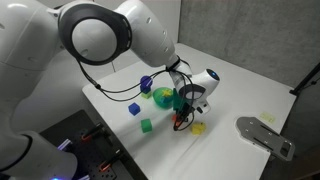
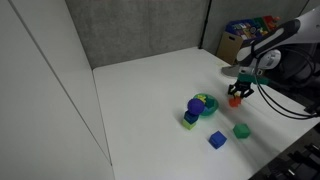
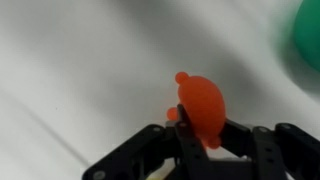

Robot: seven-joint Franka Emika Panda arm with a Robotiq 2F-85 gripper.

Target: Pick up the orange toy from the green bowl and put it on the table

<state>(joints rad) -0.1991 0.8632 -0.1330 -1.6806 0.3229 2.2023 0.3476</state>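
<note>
Between the pincer's (image 3: 208, 135) fingertips, the orange toy (image 3: 200, 102) is being let go, its lumpy body bulging out past them. Under the pincer the white tabletop (image 3: 80, 60) is spreading out; whether the toy is touching it cannot be told. Just beside the pincer, apart from the toy, the green bowl (image 2: 207, 103) is standing. A green cube (image 2: 241, 131), a blue block (image 2: 217, 140) and a yellow toy (image 1: 198, 128) are lying near the pincer.
</note>
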